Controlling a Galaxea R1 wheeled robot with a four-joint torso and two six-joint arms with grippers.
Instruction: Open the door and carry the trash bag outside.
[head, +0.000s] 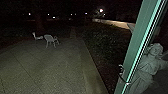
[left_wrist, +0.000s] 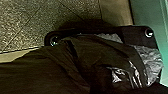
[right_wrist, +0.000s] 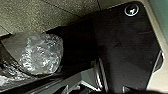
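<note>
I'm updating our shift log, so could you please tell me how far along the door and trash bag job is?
Opening the door looks done: its green frame stands at the right of the head view, with open paving ahead. In progress is the carrying: the dark trash bag shows close up in the left wrist view. Probably left is getting it fully outside; I can't tell whether it has cleared the doorway.

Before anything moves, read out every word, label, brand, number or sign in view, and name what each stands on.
There is no text I can read.
Trash bag: no legible print.
Green door frame: no legible label or number.
Statue: no legible inscription.
Distant light: too blurred to tell whether it is a sign.
</note>
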